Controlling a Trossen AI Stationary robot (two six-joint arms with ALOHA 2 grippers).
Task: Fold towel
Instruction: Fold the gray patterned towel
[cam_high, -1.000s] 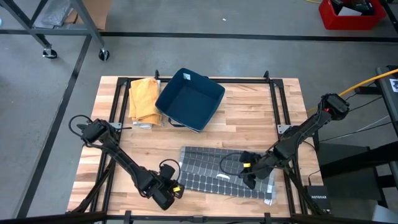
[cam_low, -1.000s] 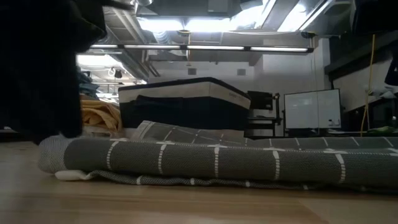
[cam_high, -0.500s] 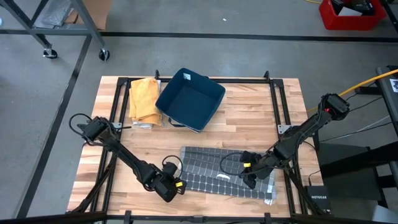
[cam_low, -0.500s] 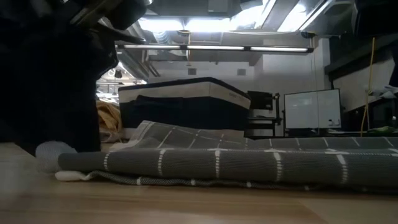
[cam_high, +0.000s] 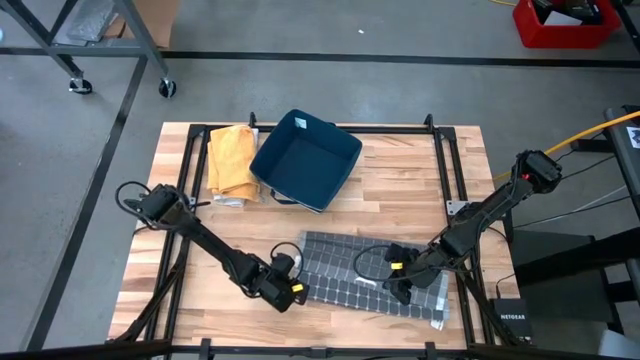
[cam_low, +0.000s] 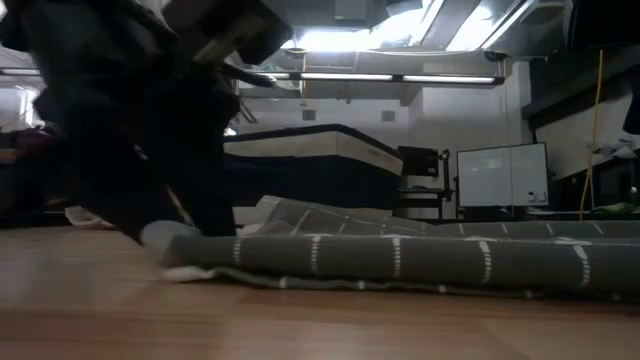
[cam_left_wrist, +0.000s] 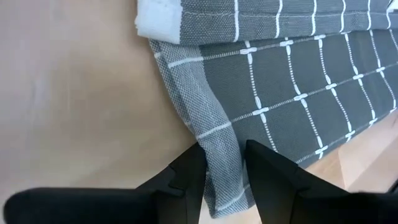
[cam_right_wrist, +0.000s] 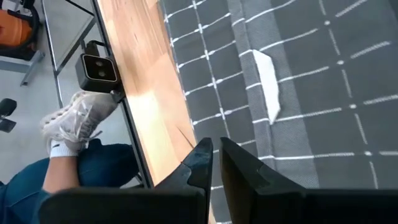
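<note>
Left hand (cam_high: 293, 291), lower centre-left of the high view, is part open around the left hem of the grey checked towel (cam_high: 345, 280). Towel lies flat on the desk (cam_high: 400, 180), lower centre. Right hand (cam_high: 393, 287) hovers above its right part, fingers nearly together, gripping nothing visible.

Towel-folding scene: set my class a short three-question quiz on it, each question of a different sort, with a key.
1. True or false: the blue bin sits on the grey checked towel.
2. What is the left gripper closed on? A) the yellow cloth B) the towel's edge C) nothing
3. Which gripper hovers above the towel's right part?

Key: 1 false, they lie apart. 2 C. 3 the right gripper.
</note>
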